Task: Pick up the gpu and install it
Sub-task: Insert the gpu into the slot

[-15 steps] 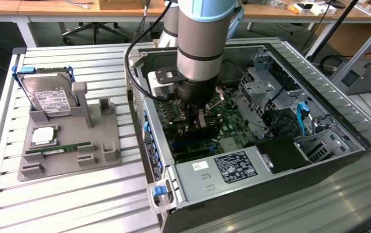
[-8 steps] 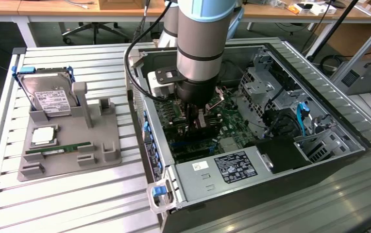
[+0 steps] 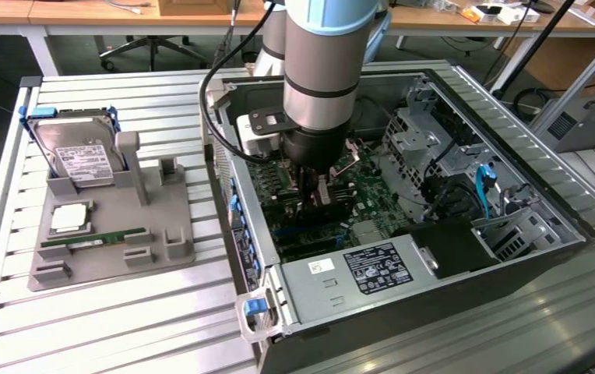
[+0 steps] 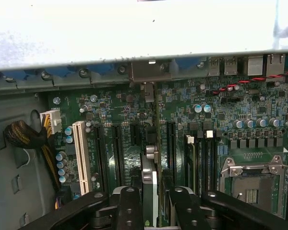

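The gripper (image 4: 151,201) pinches the gpu (image 4: 150,179) edge-on between its fingers, inside the computer case (image 3: 381,280). Just below lies the motherboard (image 4: 230,129); I judge the card must stay upright, square over its slot.

One case (image 3: 402,312), one arm (image 3: 324,70), one gpu (image 4: 150,191), one hard drive (image 3: 79,156), one RAM stick (image 3: 95,240), one holder (image 3: 110,265).
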You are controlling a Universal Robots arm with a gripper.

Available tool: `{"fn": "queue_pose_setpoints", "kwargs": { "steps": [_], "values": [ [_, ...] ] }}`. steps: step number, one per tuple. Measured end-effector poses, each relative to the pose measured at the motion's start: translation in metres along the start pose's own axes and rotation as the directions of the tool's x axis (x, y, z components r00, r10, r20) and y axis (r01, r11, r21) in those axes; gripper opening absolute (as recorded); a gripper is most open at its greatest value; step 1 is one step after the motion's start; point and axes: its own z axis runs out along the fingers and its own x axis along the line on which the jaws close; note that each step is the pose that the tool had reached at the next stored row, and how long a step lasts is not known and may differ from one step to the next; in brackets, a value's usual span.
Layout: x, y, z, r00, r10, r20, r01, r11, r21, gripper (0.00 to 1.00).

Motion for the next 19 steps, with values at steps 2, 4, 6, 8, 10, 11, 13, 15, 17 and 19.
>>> {"fn": "queue_pose_setpoints", "kwargs": {
  "steps": [2,4,6,8,10,11,13,15,17,19],
  "values": [
    [0.0000,-0.0001,-0.0009,1.0000,0.000,-0.0011,0.000,1.0000,0.0004,0.27],
    [0.0000,-0.0003,-0.0021,1.0000,-0.001,-0.0057,0.001,1.0000,0.0005,0.27],
    [0.0001,-0.0002,-0.0023,1.0000,-0.003,-0.0072,0.003,1.0000,0.0004,0.27],
    [0.0001,-0.0002,-0.0022,1.0000,-0.006,-0.0076,0.006,1.0000,0.0005,0.27],
    [0.0000,-0.0002,-0.0023,0.9999,-0.009,-0.0076,0.009,1.0000,0.0005,0.27],
    [0.0000,-0.0002,-0.0022,0.9999,-0.012,-0.0073,0.012,0.9999,0.0006,0.27],
    [-0.0001,-0.0002,-0.0022,0.9998,-0.018,-0.0067,0.018,0.9998,0.0007,0.27],
    [-0.0001,-0.0002,-0.0023,0.9997,-0.022,-0.0065,0.022,0.9998,0.0007,0.27],
    [-0.0001,-0.0002,-0.0023,0.9996,-0.026,-0.0063,0.026,0.9997,0.0007,0.27],
    [-0.0001,-0.0002,-0.0022,0.9996,-0.029,-0.0064,0.029,0.9996,0.0008,0.27]
  ]
}}
